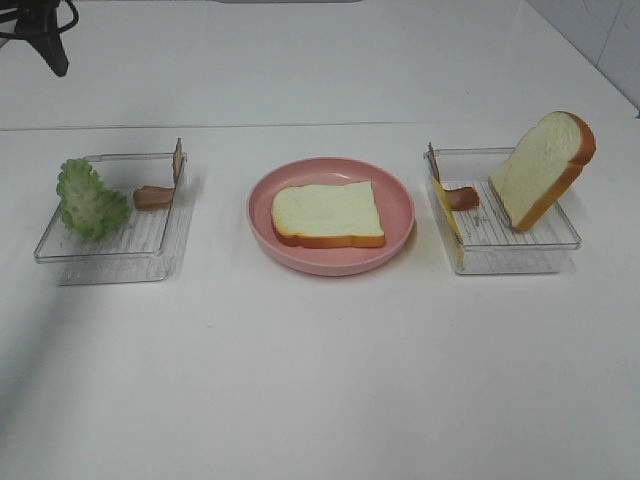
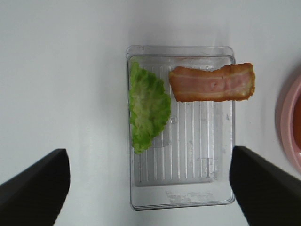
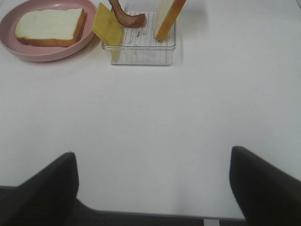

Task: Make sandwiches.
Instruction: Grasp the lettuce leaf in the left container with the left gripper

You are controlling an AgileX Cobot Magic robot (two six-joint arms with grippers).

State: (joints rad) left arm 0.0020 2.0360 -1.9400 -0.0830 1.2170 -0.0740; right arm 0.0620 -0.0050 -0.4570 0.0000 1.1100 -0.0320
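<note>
One white bread slice [image 1: 328, 213] with orange-brown crust lies flat on the pink plate [image 1: 330, 262] in the middle. The left clear tray [image 1: 110, 255] holds green lettuce [image 1: 88, 198] and a bacon strip [image 1: 153, 196]. The right clear tray [image 1: 520, 255] holds a second bread slice [image 1: 543, 168] leaning upright, a bacon strip [image 1: 461, 197] and yellow cheese [image 1: 447, 212]. My left gripper [image 2: 150, 188] is open, high above the left tray [image 2: 183, 197] with its lettuce [image 2: 148, 107] and bacon [image 2: 212, 83]. My right gripper [image 3: 153, 188] is open over bare table, well short of the right tray [image 3: 141, 54]. Neither gripper shows in the exterior view.
A dark stand or arm part [image 1: 40, 30] sits at the back left corner. The white table's front edge [image 3: 141, 214] shows under my right gripper. The plate rim [image 2: 289, 127] lies just beside the left tray.
</note>
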